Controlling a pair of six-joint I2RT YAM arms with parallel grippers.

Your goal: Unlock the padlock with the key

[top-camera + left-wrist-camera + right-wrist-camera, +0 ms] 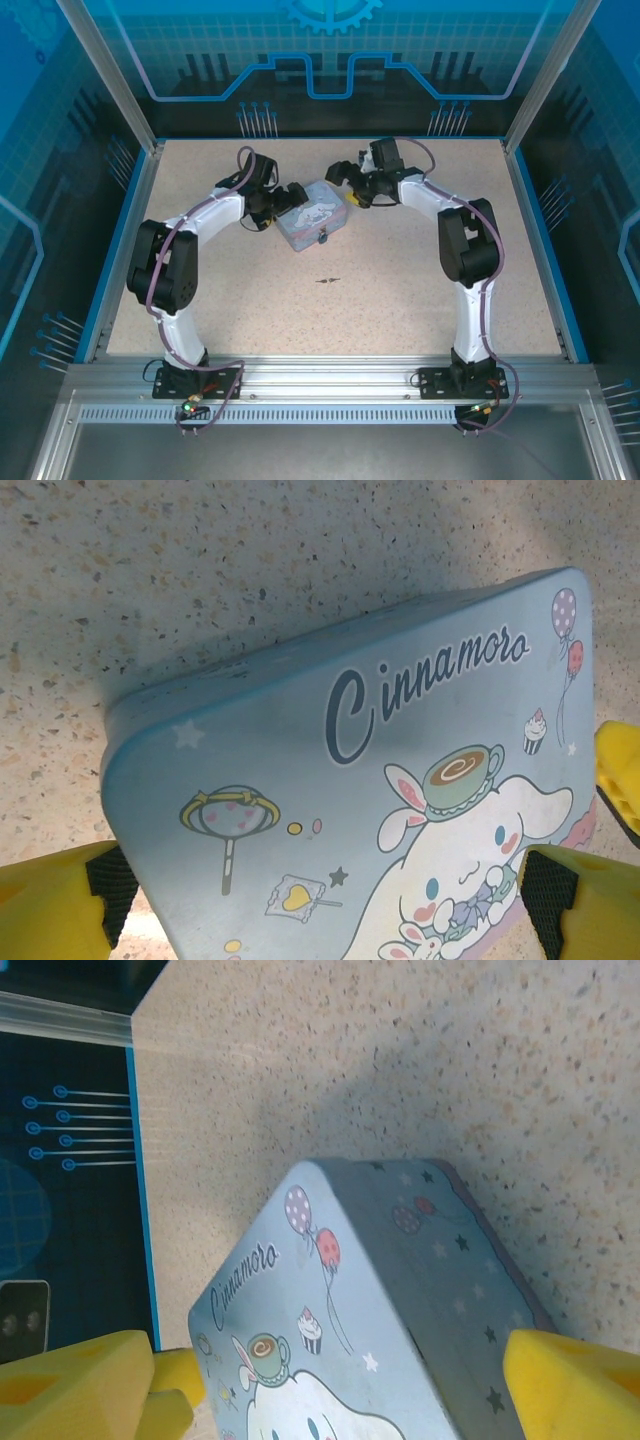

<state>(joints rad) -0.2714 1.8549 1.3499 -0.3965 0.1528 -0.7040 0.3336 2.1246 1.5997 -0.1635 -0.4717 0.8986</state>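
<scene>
This is a robotics lab test cell. A speckled table (400, 310) edged in blue sits inside an aluminium-profile frame (105, 75). Blue panels (330, 60) printed with gear and circuit graphics wall it in, and two robot arms (165, 270) are bolted along its near edge.

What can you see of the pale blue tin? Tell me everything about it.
The tin is a pale blue rounded rectangle, seemingly painted metal, lid shut. The lid carries the script Cinnamoro, a white long-eared cartoon character with a teacup on its head, balloons, a cupcake and stars. It lies flat on the speckled table, between the open left gripper and right gripper, whose yellow fingers flank it; contact cannot be told.
</scene>
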